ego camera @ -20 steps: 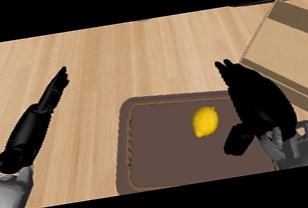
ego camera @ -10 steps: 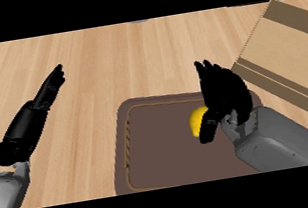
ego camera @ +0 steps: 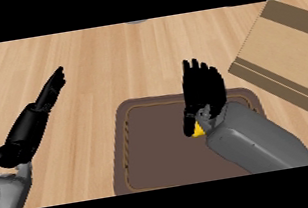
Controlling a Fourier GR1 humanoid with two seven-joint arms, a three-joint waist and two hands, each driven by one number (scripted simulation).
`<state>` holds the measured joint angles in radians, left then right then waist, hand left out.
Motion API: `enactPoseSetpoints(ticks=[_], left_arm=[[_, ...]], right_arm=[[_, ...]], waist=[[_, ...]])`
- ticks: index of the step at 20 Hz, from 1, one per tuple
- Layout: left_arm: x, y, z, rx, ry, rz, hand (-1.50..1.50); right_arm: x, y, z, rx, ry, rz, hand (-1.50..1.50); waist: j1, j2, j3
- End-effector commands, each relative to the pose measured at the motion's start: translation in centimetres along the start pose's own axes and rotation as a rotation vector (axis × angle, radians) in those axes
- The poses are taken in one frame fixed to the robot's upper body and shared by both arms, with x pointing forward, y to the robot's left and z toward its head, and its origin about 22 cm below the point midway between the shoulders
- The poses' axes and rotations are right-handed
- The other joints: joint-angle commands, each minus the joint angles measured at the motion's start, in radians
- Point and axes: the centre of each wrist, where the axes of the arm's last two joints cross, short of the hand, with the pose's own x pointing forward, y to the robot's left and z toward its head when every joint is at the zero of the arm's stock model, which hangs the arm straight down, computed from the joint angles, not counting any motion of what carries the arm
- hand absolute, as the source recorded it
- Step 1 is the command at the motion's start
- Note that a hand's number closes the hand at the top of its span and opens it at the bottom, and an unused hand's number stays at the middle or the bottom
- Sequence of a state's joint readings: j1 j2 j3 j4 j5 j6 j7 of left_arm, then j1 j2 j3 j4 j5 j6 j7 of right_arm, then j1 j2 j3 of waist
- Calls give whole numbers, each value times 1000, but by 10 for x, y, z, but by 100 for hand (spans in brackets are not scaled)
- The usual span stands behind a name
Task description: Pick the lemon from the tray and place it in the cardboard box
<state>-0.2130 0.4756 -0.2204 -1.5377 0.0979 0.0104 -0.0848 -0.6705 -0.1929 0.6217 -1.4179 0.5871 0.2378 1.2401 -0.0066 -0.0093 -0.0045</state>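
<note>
Your right hand [ego camera: 203,90] is released, fingers straight, over the tray [ego camera: 149,147] at lower centre. The lemon [ego camera: 199,129] peeks out beneath it. The cardboard box [ego camera: 291,54] edges the tray's upper-right corner. Your left hand [ego camera: 41,106] is released at left, with wood tabletop [ego camera: 127,54] stretching above.

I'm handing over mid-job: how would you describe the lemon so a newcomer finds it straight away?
Find the dark brown tray on the wooden counter, left of the cardboard box. The right hand lies over the tray's right side, fingers straight. The lemon is the small patch at the hand's base, mostly hidden, the only yellow thing in view.
</note>
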Motion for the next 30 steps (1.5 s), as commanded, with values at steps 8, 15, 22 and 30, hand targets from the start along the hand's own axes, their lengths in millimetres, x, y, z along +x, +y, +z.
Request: enactPoseSetpoints(ticks=[8,15,22,30], left_arm=[[-5,1,-2,6,7,-1,0],[-9,1,-1,0,6,4,0],[-4,1,-9,17,-12,-5,0],[2,11,2,2,5,6,0]], right_arm=[[16,19,-2,30,289,121,-150],[23,21,5,69,269,102,-150],[10,31,-15,61,340,127,-150],[-11,41,-9,101,348,83,-150]], waist=[[-13,1,2],[-5,4,3],[-2,8,3],[3,5,4]])
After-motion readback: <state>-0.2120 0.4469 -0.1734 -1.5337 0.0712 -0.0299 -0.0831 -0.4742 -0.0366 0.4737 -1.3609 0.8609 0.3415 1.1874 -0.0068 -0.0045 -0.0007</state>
